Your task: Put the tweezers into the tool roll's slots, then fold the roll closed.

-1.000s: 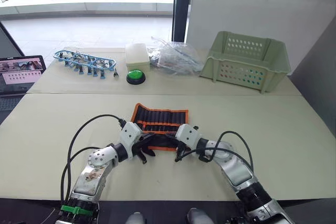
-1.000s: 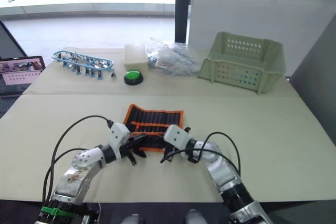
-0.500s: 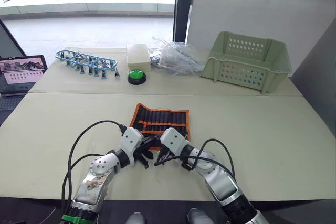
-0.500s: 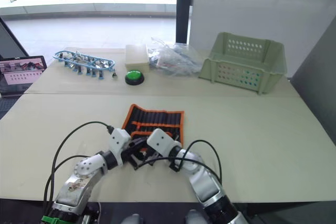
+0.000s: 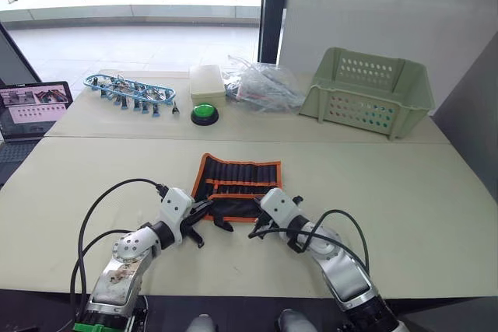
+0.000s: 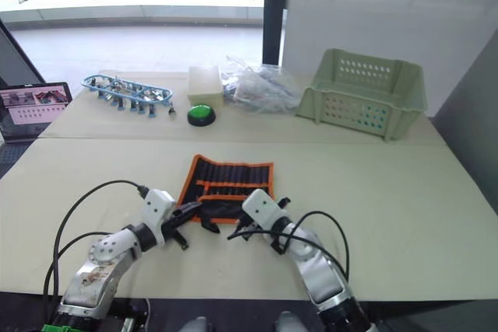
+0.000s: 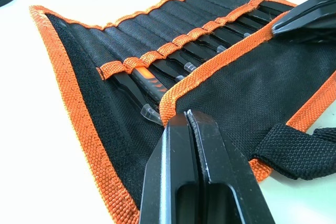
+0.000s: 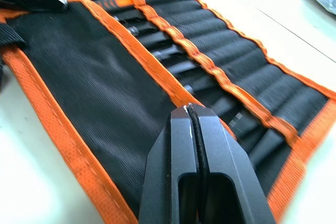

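The tool roll point(image 5: 237, 186) lies open on the table, black with orange trim. Several tweezers point(image 7: 152, 77) sit in its slots point(image 7: 210, 35), their lower ends under a folded-up front flap point(image 8: 105, 87). My left gripper point(image 5: 204, 220) is shut at the roll's front left, and its tips point(image 7: 187, 116) touch the flap's orange trim. My right gripper point(image 5: 259, 228) is shut at the front right, with its tips point(image 8: 189, 109) on the same trim. A black strap point(image 7: 299, 148) sticks out from the roll's front edge.
Along the far side of the table are a blue-framed rack point(image 5: 128, 89), a white box point(image 5: 206, 82), a green button point(image 5: 205, 113), a clear plastic bag point(image 5: 261, 85) and a pale green basket point(image 5: 367, 91). A laptop point(image 5: 31, 105) sits far left.
Half a second ago both grippers were close together at the roll's front middle. The left one has since moved left and the right one right. The roll has stayed in place.
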Controlling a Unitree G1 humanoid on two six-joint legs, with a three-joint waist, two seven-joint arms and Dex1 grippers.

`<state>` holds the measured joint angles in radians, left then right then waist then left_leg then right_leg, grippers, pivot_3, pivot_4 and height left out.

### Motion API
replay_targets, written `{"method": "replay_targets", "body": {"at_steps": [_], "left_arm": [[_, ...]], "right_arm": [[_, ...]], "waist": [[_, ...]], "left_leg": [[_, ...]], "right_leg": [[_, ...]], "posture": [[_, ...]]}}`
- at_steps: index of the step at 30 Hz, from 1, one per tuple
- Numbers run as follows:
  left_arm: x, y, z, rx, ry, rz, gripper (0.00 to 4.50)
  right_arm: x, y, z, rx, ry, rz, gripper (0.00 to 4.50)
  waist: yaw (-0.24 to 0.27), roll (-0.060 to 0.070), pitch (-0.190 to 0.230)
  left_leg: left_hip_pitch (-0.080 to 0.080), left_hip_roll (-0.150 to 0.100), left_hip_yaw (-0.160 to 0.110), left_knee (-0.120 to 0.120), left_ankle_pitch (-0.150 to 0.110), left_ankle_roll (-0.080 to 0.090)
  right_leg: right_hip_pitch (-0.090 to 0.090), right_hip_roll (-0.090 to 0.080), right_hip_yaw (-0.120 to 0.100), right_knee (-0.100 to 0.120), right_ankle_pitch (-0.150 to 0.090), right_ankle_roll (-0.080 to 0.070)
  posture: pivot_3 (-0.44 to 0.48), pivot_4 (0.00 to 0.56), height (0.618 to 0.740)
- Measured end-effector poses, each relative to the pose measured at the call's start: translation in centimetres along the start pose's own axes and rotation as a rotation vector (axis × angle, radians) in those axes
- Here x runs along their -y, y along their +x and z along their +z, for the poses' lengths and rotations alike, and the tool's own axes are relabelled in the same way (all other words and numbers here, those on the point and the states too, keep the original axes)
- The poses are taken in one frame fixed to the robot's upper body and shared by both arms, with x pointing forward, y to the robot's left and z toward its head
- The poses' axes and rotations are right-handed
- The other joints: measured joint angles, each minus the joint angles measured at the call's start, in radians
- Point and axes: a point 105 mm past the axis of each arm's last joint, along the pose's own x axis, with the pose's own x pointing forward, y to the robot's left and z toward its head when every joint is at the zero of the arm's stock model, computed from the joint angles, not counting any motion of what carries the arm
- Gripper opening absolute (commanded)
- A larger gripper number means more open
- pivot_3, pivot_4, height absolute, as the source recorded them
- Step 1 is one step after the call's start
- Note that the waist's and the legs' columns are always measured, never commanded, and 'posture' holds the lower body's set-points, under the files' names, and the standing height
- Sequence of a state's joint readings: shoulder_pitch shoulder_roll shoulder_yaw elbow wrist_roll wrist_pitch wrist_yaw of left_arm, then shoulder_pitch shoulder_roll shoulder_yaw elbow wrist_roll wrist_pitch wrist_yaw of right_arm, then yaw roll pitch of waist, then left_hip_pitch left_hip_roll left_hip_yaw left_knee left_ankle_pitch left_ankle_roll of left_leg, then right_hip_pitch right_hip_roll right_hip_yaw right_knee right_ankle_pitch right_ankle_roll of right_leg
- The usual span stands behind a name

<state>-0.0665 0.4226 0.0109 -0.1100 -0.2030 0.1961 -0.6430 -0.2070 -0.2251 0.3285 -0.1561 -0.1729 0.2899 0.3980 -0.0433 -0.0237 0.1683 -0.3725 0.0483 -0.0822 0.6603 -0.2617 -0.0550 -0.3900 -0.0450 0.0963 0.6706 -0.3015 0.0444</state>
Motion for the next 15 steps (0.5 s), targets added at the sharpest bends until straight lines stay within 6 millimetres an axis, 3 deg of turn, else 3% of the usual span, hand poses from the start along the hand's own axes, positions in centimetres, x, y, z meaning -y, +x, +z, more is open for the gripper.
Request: {"method": "replay_targets", "body": {"at_steps": [11,15], "left_arm": [[0.0,-0.1,0.2,0.010,-0.031,-0.002,0.05],[-0.5,-0.6,1.3,0.031,-0.013,0.001,0.05]], "right_arm": [[0.4,-0.5,0.0,-0.005,0.031,-0.030,0.00],[0.2,-0.7,0.2,0.018,0.064,-0.022,0.00]], "waist": [[0.000,0.000,0.000],[-0.001,0.000,0.000]], "left_leg": [[0.000,0.000,0.000,0.000,0.000,0.000],[-0.001,0.000,0.000,0.000,0.000,0.000]], "right_leg": [[0.000,0.000,0.000,0.000,0.000,0.000],[-0.001,0.000,0.000,0.000,0.000,0.000]], "posture": [[0.000,0.150,0.713],[0.000,0.150,0.713]]}}
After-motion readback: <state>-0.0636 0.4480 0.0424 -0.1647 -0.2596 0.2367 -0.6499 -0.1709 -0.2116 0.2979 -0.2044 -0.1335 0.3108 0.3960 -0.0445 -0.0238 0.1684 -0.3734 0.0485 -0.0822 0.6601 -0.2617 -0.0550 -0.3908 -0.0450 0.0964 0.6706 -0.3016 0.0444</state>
